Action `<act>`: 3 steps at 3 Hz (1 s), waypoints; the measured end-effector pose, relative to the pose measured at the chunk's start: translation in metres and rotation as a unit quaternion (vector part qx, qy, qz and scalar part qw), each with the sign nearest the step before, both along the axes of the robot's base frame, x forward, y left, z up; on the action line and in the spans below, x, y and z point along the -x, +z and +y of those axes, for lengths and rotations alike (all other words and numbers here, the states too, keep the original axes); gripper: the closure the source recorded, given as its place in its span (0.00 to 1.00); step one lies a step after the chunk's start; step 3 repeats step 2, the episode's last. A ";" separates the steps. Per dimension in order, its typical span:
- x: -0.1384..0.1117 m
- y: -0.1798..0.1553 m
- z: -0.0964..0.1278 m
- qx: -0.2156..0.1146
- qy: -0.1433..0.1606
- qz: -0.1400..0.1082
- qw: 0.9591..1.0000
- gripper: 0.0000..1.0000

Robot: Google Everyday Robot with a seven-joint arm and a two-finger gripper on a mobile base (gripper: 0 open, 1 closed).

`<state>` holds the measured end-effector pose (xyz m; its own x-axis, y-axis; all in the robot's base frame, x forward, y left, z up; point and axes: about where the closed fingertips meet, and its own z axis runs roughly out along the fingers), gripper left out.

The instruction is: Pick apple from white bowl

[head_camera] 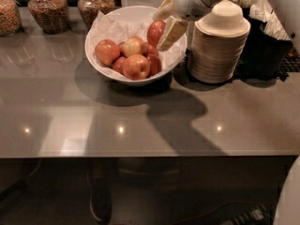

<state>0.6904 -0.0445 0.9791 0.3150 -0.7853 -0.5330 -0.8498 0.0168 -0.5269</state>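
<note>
As it hangs over the white bowl (136, 82), the hand (160, 32) grips the apple (154, 31).

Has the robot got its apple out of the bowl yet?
Nearly. Done: the gripper is at the right side of the bowl, with its fingers clamped on one red apple. In hand: that apple sits higher than the other apples, so the lift looks begun. Left: it hangs over the bowl, so it has yet to be carried clear.
</note>
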 end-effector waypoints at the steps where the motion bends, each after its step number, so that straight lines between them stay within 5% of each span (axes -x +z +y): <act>1: 0.004 0.016 0.002 -0.008 0.005 -0.011 1.000 1.00; 3: 0.009 0.030 0.005 -0.030 0.008 -0.008 0.999 1.00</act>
